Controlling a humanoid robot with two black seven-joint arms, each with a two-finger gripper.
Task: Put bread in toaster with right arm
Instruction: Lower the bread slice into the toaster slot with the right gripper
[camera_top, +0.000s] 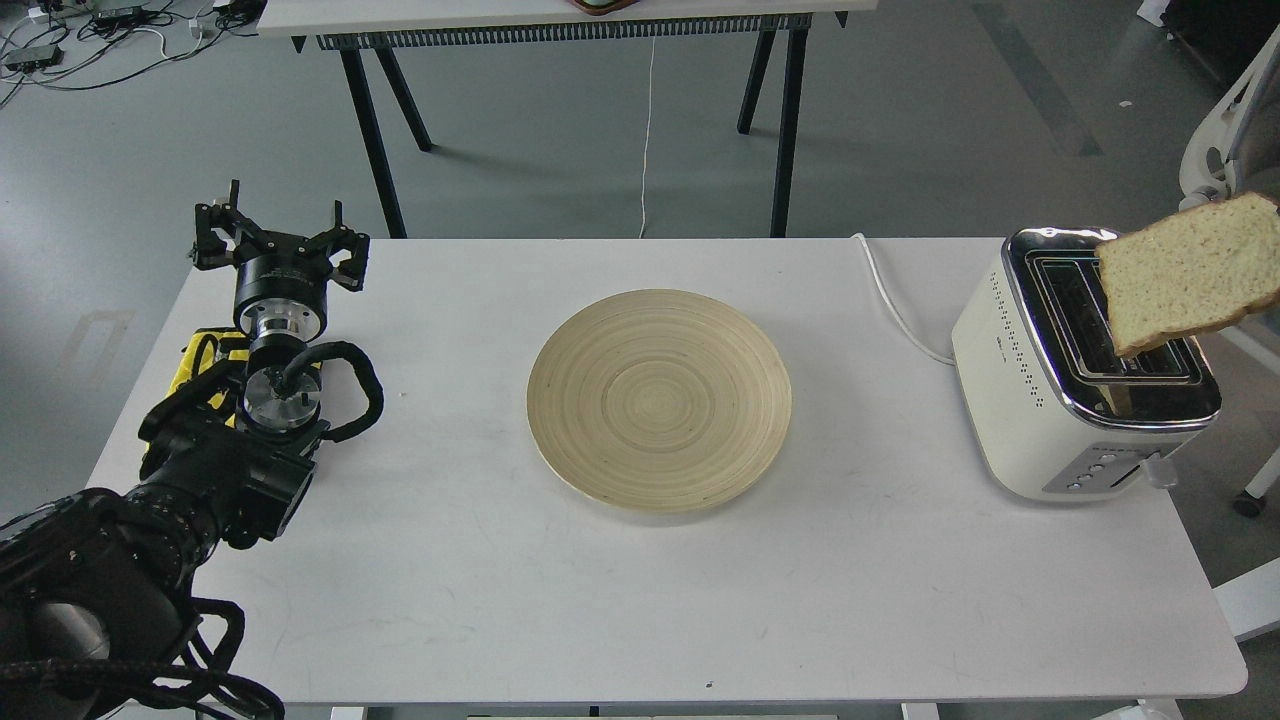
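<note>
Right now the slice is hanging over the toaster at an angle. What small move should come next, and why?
Probably turn the bread upright and line it up with a slot before lowering. It hangs tilted across the toaster, its lower corner just over the chrome top, not yet in a slot. The right gripper is out of view past the frame's right edge, so its grip cannot be checked. The left gripper rests idle, far off.

A lab: bare grey floor (900, 130), loose cables (110, 40), plain worktables (560, 15).

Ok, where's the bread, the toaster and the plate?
bread (1190, 272), head view, middle of the slice's speckled face.
toaster (1010, 385), head view, cream side wall.
wooden plate (659, 400), head view, centre of its rings.
</note>
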